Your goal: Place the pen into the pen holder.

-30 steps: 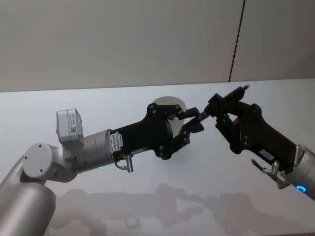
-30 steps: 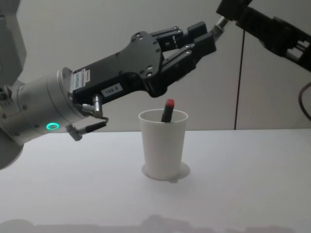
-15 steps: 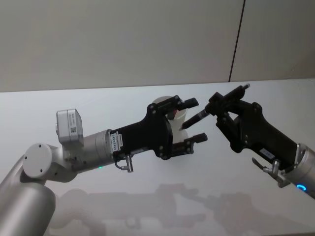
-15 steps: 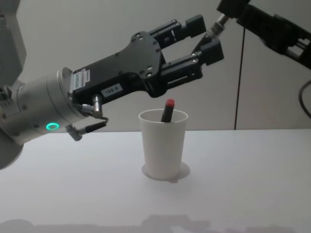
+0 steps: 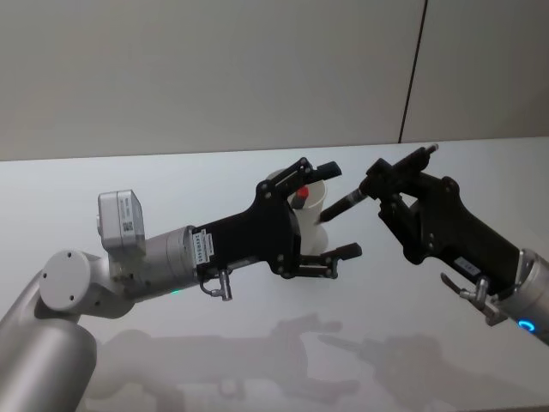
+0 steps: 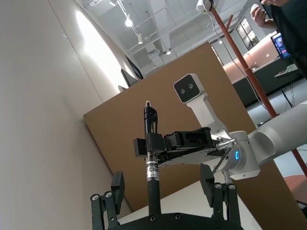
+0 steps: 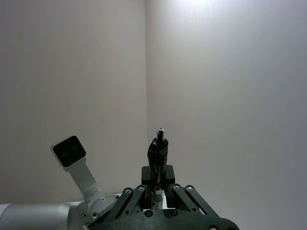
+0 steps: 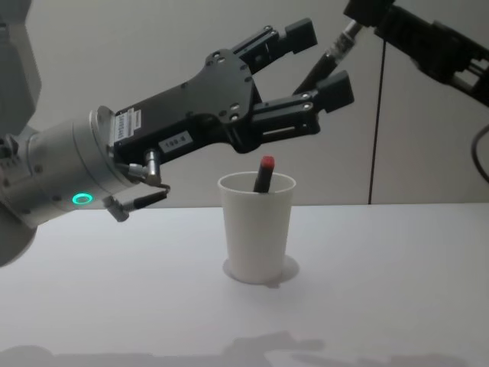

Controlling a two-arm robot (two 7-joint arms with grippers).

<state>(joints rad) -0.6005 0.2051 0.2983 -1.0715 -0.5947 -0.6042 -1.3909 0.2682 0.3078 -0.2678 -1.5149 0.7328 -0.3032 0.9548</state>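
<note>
Right gripper: the right gripper is clamped on a black pen, holding it near its rear end up in the air to the right of the cup, the pen slanting down and leftward toward the cup's rim.
Left gripper: the left gripper is spread wide with nothing in it — its two fingers are bracketing the pen's lower tip without touching it, above and just right of the cup.
Pen holder: the white paper cup is standing upright on the table, mid-scene, already carrying a red-capped marker that leans against the rim.
Step in hand: a handover or release seems to be finishing, and the pen is not yet in the cup.
Doing it well: the right arm should be bringing the tip over the open mouth, tilting the pen closer to upright, and lowering it inside before letting go — clear of the marker and without nudging the light cup. The left fingers should be backing out of the path.
Change: a second ago the left fingers were pinched shut on the pen's tip; half a second ago they were parting; now they are fully apart. The right gripper and the cup are sitting where they were.
</note>
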